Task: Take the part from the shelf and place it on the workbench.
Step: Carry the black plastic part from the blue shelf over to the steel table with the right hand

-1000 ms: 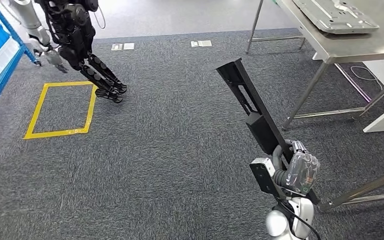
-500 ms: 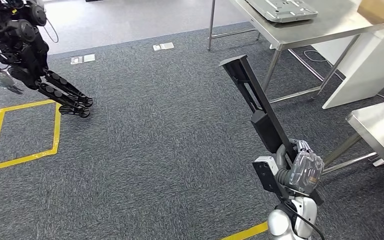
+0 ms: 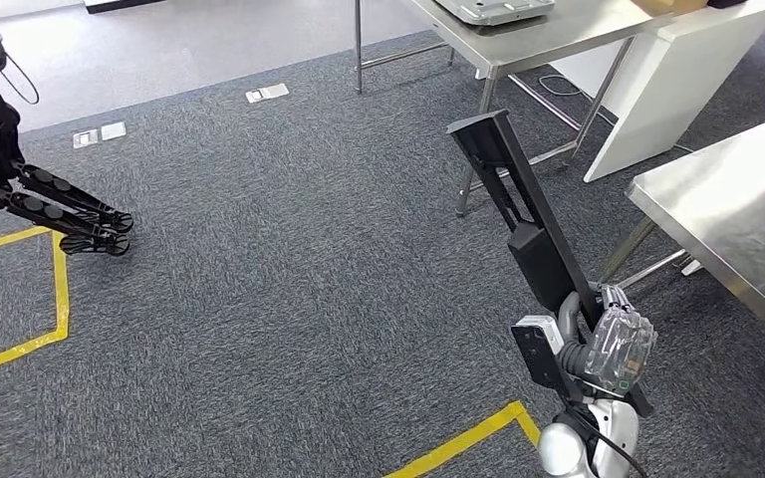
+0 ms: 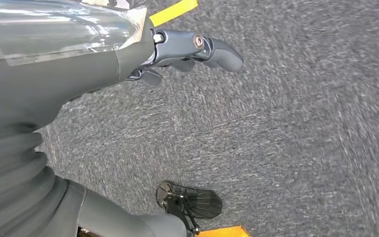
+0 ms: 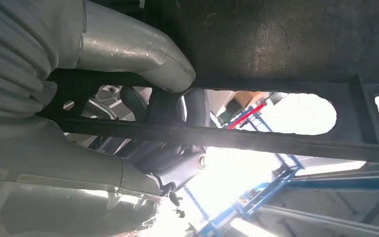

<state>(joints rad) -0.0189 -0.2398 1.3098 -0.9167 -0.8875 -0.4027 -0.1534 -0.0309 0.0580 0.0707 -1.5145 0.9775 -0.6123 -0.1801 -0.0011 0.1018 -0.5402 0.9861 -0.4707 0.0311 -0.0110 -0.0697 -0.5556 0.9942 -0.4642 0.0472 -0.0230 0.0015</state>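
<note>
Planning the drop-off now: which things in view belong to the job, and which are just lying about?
Job:
black part, gripped by the right hand
steel workbench, to the right

Just there:
left hand, holding nothing
second steel table with a metal plate
yellow floor tape
another robot's legs

Right hand (image 3: 616, 349) raised, fingers (image 5: 143, 57) wrapped tight; left hand (image 4: 128, 54) hangs with fingers (image 4: 217, 49) loosely extended

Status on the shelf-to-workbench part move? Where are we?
Done: the long black part is off the shelf, gripped at its lower end by the right robot hand. In hand: it is carried upright over grey carpet, with the steel workbench close on the right. Left: setting it on the bench. The left robot hand hangs empty.
</note>
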